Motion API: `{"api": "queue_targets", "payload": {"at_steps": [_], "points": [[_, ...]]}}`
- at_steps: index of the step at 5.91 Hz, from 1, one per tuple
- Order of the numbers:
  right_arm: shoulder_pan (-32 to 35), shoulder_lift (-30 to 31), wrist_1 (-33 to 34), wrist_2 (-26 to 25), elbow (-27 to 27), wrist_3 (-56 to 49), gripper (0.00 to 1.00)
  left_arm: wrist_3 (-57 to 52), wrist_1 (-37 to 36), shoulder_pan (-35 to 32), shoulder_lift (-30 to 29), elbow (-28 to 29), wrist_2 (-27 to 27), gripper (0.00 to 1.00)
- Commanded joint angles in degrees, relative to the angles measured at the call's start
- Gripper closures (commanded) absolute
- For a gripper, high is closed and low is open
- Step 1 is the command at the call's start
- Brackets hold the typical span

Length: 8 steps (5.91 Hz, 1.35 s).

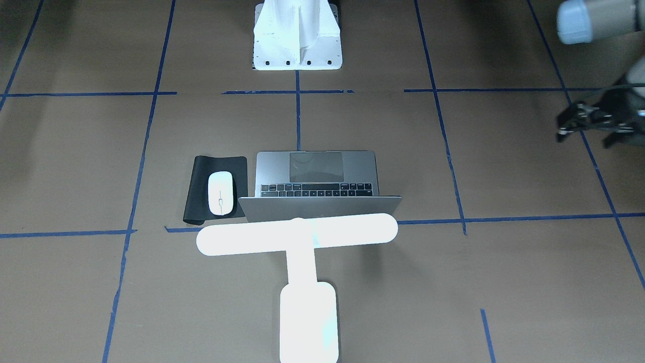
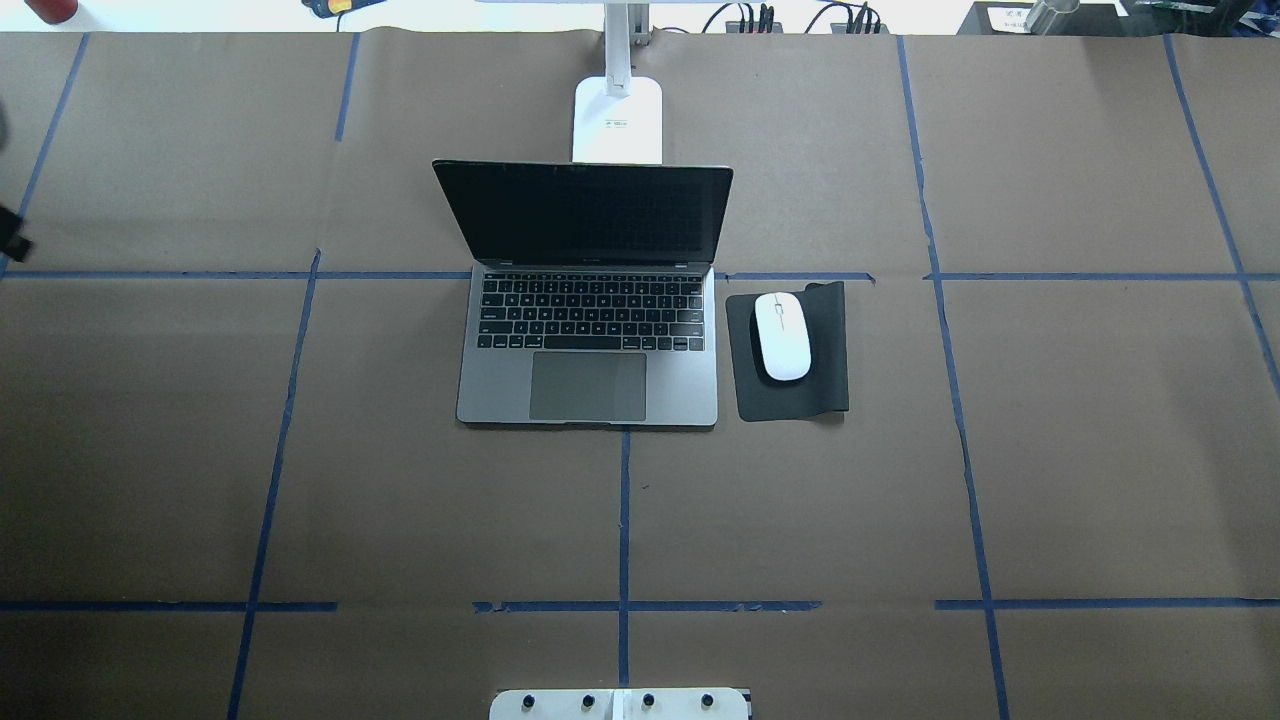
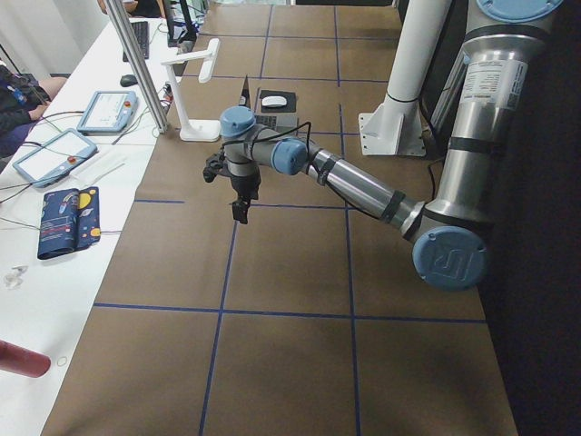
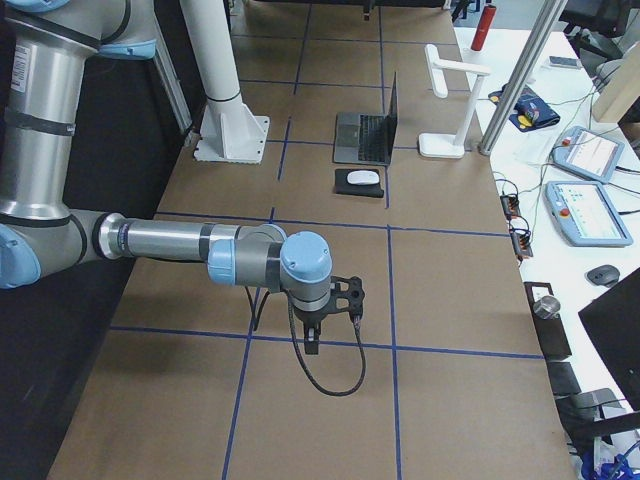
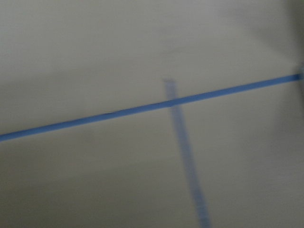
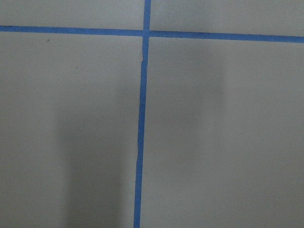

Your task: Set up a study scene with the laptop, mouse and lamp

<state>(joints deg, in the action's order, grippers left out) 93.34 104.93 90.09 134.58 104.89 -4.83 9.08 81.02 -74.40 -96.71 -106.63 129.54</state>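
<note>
And there was the laptop (image 2: 588,350), lid up and screen dark, sitting square in the middle of the table (image 2: 1100,480). The mouse (image 2: 781,335) lay on the black mat (image 2: 825,390) just to the laptop's right, the mat nearly touching the laptop's edge. The lamp (image 1: 297,241) stood on the far side, right behind the screen, unlit, with its bar running across above the lid.

The left gripper (image 1: 584,132) hung well out over bare table on the far left. Its fingers looked spread and nothing was between them. The right gripper (image 4: 312,338) hung low over bare table well off to the right, and only the side camera caught it, with its fingers apart. It carried nothing.

By my reading the scene looked set, and the step in hand was simply getting clear. Doing that well meant lifting each arm straight up before swinging it home. It also meant taking the outside path, never across the middle. The lamp's tall stem would tip at a light knock, and the raised lid would fold just as easily. The mouse would skate off its mat at a brush.
</note>
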Motion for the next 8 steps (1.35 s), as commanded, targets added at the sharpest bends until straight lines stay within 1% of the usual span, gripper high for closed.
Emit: {"api": "queue_targets", "payload": {"at_steps": [1,2,4,5,7,8], "points": [[0.0,-0.9,0.0,0.1,0.1,0.1,0.0,-14.6,-1.0,-10.8,2.7,10.2,6.6,0.0],[-0.1,-1.6,0.1,-0.3,0.0,0.0,0.0,-21.1,-0.8,-14.4,3.5,14.7,6.9,0.0],[-0.1,-1.7,0.2,-0.3,-0.1,0.0,0.0,-20.6,-0.2,-16.9,3.5,20.2,6.8,0.0],[-0.1,-1.7,0.2,-0.3,-0.3,0.0,0.0,-20.5,-0.2,-17.4,4.6,20.3,6.7,0.0],[-0.1,-1.6,0.2,0.0,-0.3,0.0,0.0,-20.5,2.6,-18.0,7.4,20.6,6.7,0.0],[-0.1,-1.6,0.2,-0.1,-0.6,0.1,0.0,-20.6,3.0,-18.0,7.6,20.5,6.7,0.0]]}}
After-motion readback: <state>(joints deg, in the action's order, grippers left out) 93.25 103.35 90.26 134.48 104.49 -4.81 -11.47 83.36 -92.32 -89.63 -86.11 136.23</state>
